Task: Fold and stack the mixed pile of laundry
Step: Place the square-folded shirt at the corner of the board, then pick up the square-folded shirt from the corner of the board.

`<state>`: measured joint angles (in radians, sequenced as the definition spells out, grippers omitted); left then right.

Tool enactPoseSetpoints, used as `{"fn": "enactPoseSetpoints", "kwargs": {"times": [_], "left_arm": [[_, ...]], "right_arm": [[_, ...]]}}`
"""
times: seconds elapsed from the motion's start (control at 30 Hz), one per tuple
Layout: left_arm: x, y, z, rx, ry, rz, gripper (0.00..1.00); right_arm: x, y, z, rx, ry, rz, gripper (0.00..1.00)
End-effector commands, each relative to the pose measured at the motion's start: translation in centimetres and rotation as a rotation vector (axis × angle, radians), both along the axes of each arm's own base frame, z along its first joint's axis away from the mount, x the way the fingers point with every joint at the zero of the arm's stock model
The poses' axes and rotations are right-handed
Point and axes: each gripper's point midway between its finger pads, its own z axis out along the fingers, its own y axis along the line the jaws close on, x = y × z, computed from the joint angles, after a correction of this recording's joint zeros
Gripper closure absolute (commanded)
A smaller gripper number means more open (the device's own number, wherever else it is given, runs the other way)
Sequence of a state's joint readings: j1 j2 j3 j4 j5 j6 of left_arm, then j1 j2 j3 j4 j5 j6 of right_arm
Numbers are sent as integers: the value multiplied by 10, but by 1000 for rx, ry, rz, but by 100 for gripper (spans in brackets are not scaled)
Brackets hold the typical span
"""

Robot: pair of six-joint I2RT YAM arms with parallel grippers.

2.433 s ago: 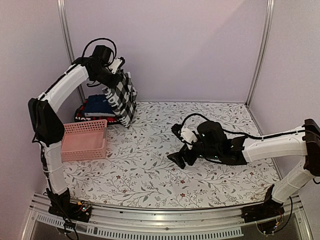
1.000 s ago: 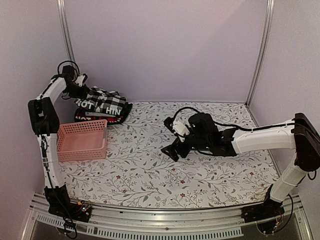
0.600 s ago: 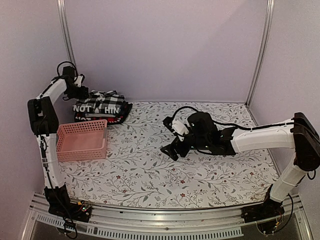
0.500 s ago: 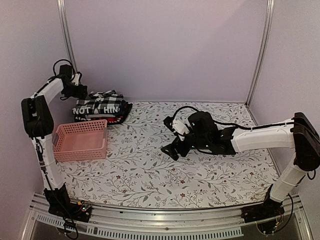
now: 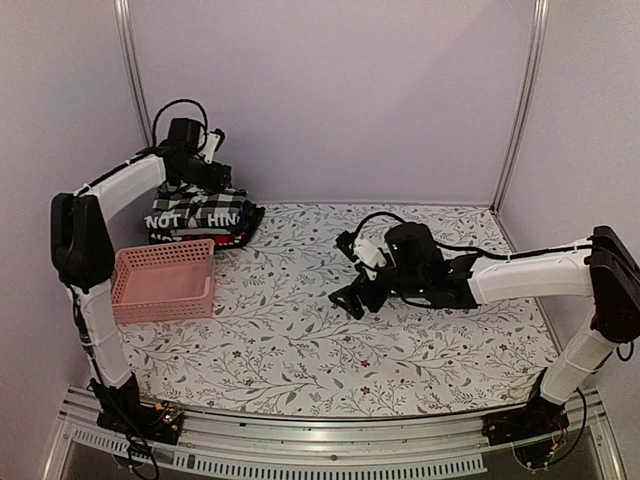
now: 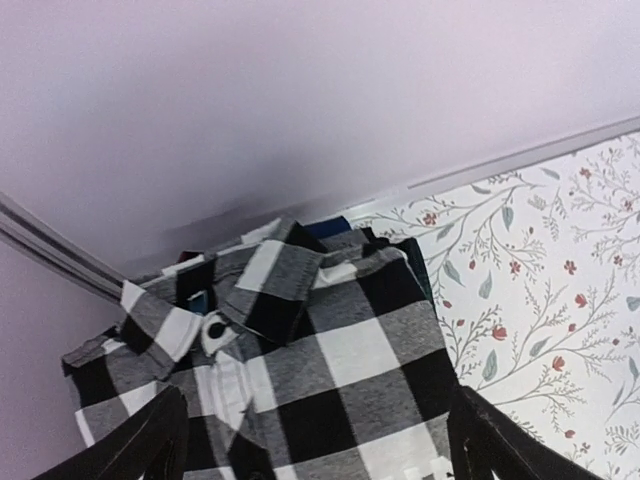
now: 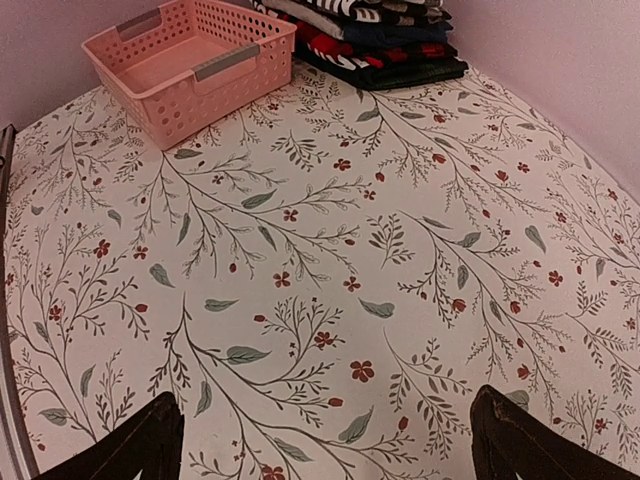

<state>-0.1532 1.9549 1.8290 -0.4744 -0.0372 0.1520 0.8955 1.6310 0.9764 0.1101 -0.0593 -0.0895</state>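
Hovering directly over the mixed laundry pile (image 5: pixel 200 218), the left tool (image 5: pixel 208 172) has its jaws spread wide and grasps nothing. In the left wrist view both fingers flank the large black-and-white checked shirt (image 6: pixel 320 350), which lies collar-up as the top layer. The pile sits in the tabletop's (image 5: pixel 300 350) 10 o'clock corner, close to the back wall. Its long axis runs roughly 9 to 3 o'clock, and white lettering shows along its near edge. Navy (image 7: pixel 405 32) and red-and-black (image 7: pixel 335 47) layers show beneath it in the right wrist view.

The pink basket (image 5: pixel 165 262) stands just beside the pile, toward 6 o'clock, and looks empty. The right tool (image 5: pixel 352 300) hangs low over the tabletop's middle, also spread wide and empty-handed. The pile lies off toward 10 o'clock from it, well apart.

I see no loose garment on the cloth, so the folding looks close to done (though the far side of the pile is hidden). Being the nearer by far, the left arm owns whatever comes next. Its fingers straddle the shirt's collar end, so I judge a straight lift clear is safest, since dragging sideways could snag the collar and skew the layers.
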Motion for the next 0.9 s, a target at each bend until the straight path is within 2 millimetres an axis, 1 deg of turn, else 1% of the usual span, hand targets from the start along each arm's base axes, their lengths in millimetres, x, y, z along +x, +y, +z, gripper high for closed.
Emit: {"fn": "enactPoseSetpoints", "kwargs": {"times": [0.0, 0.03, 0.1, 0.17, 0.23, 0.27, 0.3, 0.43, 0.63, 0.73, 0.87], "left_arm": [[-7, -50, -49, 211, 83, 19, 9], [-9, -66, -55, 230, 90, 3, 9], [-9, -82, -69, 248, 107, -4, 9], [-8, -89, -81, 293, 115, 12, 8], [-5, -89, -94, 368, 120, 43, 5], [-3, -88, -99, 407, 123, 59, 4], [-1, -83, -100, 456, 120, 93, 4], [5, -69, -113, 562, 139, 160, 4], [9, -51, -128, 636, 180, 199, 6], [13, -40, -128, 627, 185, 219, 11], [15, -27, -129, 618, 202, 227, 26]], "right_arm": [[-3, -6, 12, 48, -7, -12, 1], [-4, -7, 10, 49, -4, -13, 1], [-6, -7, 8, 52, 5, -14, 1], [-7, -7, 6, 55, 11, -13, 1], [-7, -8, 5, 52, 12, -14, 1], [-7, -9, 5, 52, 12, -17, 1], [-7, -10, 5, 53, 10, -19, 1], [-7, -13, 5, 50, 7, -25, 1], [-8, -13, 3, 48, 12, -24, 1], [-7, -13, 2, 47, 12, -25, 1], [-7, -12, 0, 44, 17, -22, 1]]}}
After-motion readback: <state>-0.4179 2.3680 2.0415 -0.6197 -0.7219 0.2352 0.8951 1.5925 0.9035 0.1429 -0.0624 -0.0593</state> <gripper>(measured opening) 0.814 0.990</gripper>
